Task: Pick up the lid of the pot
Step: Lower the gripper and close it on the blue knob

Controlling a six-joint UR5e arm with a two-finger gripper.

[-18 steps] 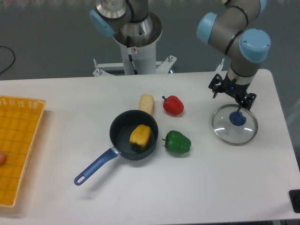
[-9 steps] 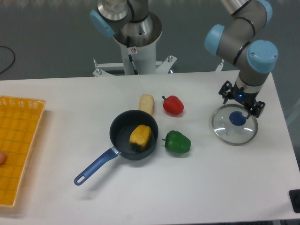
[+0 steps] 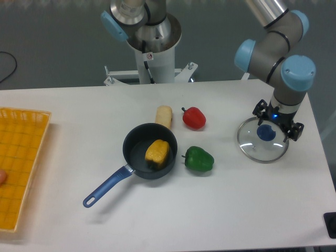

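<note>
"Where's the pot lid (image 3: pixel 251 147)?"
"Flat on the right side of the worktop (image 3: pixel 220 210), clear, with a blue knob (image 3: pixel 266 133) in the middle."
"And the jaws?"
"Spread wide, nothing between them, at the lid's upper right, near the knob. I can't tell whether they touch the lid. The arm (image 3: pixel 294 68) comes in from above."
"What else is out?"
"A black pan (image 3: pixel 137 144) with a blue handle (image 3: pixel 107 186), and a yellow pepper (image 3: pixel 157 152) inside it. The green pepper (image 3: pixel 198 159) lies between pan and lid."
"And above those?"
"A red pepper (image 3: pixel 194 118), with a tan block (image 3: pixel 164 116) to its left."
</note>
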